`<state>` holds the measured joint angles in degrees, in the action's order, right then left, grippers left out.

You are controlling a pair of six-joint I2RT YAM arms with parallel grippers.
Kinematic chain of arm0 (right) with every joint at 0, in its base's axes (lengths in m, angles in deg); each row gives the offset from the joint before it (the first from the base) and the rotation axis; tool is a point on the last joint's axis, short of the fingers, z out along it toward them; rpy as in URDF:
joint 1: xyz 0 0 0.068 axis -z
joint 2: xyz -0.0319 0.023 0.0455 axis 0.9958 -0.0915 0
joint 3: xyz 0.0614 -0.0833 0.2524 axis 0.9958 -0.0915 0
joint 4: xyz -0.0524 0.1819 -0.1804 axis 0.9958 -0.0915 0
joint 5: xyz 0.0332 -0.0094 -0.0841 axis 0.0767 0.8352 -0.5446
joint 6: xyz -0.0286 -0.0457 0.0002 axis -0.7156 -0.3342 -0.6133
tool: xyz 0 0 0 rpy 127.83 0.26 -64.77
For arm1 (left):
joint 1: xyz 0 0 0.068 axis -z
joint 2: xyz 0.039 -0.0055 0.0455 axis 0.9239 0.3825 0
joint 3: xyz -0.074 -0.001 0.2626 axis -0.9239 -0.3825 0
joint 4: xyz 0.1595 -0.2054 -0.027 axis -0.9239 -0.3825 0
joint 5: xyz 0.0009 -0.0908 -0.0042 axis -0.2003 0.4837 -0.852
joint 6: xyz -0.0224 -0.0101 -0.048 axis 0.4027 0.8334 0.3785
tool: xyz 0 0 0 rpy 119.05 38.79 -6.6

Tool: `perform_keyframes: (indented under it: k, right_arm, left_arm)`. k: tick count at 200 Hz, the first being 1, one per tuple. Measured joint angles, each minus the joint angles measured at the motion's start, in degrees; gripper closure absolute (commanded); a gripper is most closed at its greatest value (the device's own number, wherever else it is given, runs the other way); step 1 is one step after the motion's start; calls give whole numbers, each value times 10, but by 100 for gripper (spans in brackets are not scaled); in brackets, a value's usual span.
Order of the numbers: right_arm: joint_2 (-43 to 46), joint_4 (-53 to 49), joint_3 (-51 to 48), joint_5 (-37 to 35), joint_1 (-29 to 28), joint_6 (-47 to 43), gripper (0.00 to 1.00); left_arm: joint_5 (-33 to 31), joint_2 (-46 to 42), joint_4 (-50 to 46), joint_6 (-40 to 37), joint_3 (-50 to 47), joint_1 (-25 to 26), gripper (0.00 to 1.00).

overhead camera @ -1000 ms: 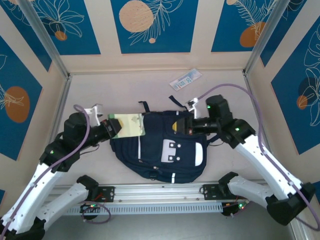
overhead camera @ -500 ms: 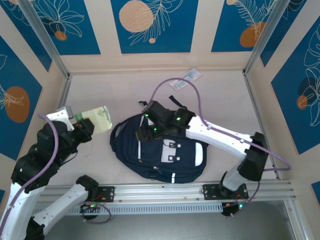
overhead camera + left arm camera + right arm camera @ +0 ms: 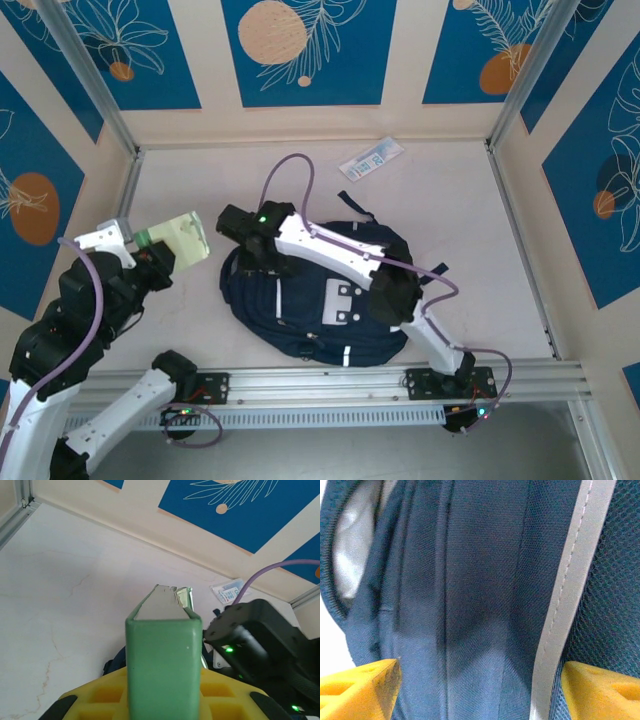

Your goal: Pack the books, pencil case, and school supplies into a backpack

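While the left gripper point(image 3: 158, 258) clamps the thin pale green book point(image 3: 188, 238) above the table's point(image 3: 450, 200) left side, its long axis aims rightward at the backpack point(image 3: 300, 320) mid-table. The right gripper point(image 3: 238, 232) is nearer, its fingers spread and empty over the backpack's left rim.
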<state>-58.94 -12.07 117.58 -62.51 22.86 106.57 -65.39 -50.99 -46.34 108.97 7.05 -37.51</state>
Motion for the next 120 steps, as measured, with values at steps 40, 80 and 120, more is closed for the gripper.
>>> perform_keyframes:
  k: [40,80,120]
  right_arm:
    - [-54,-78,71,-19,-3,20,49]
    - [-57,-74,83,-28,-11,17,84]
    - [-57,-82,101,-43,-15,-32,100]
  left_arm:
    - [-11,-13,-6,-2,0,0,100]
    - [-20,-19,-12,-2,0,0,100]
    - [-22,-18,-12,-2,0,0,100]
